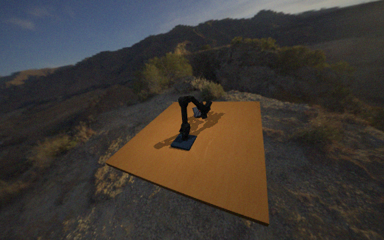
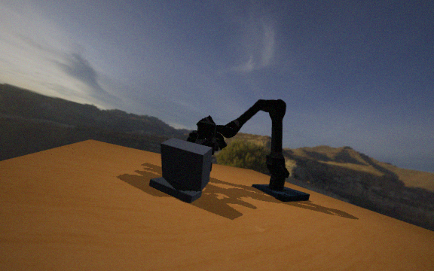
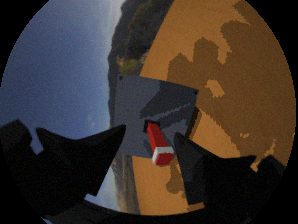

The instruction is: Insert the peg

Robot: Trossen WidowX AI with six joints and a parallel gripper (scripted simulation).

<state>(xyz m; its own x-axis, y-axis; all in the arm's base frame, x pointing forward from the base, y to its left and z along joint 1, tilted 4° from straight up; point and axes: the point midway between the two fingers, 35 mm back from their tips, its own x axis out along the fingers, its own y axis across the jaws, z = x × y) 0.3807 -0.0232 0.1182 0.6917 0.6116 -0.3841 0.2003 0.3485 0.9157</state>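
Observation:
The sloped dark grey panel [image 1: 197,112] [image 2: 184,165] [image 3: 131,102] shows its face in the wrist view and its back in the exterior view. A red peg [image 3: 156,138] with flat sides and a white band near its free end sticks out of the hole [image 3: 146,128]. Its inner end is hidden inside, so the depth cannot be told. My gripper [image 3: 150,132] is open at the panel's face, with one finger on each side of the peg and a visible gap on both sides. In the exterior view the panel hides part of the gripper.
The panel stands on a grey base plate [image 2: 175,192] on the orange table [image 1: 225,160] [image 2: 89,226]. The arm's blue base [image 1: 183,143] [image 2: 286,193] stands on the same table. Shadows of the arm and panel lie on the table top.

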